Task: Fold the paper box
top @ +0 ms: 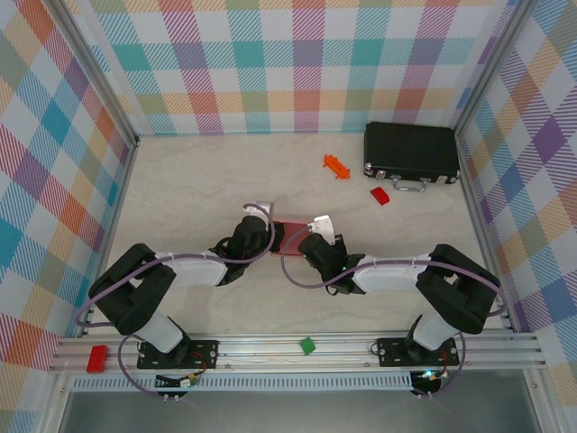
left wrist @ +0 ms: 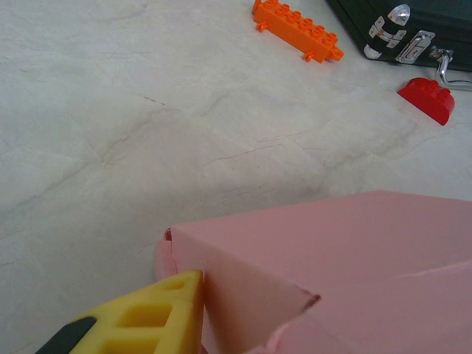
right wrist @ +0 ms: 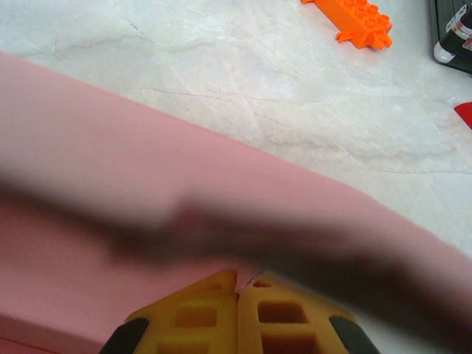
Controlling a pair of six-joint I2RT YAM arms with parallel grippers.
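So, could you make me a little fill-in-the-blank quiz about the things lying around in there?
1. The paper box in the middle is coloured ____.
2. The black case sits in the far ____ corner.
3. The long studded brick near that case is ____.
4. The small block about midway along the near metal rail is ____.

Missing words: pink, right, orange, green.

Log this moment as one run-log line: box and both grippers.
pink thin-card paper box: partly folded | left gripper: finger against box end | right gripper: shut, tips at box edge
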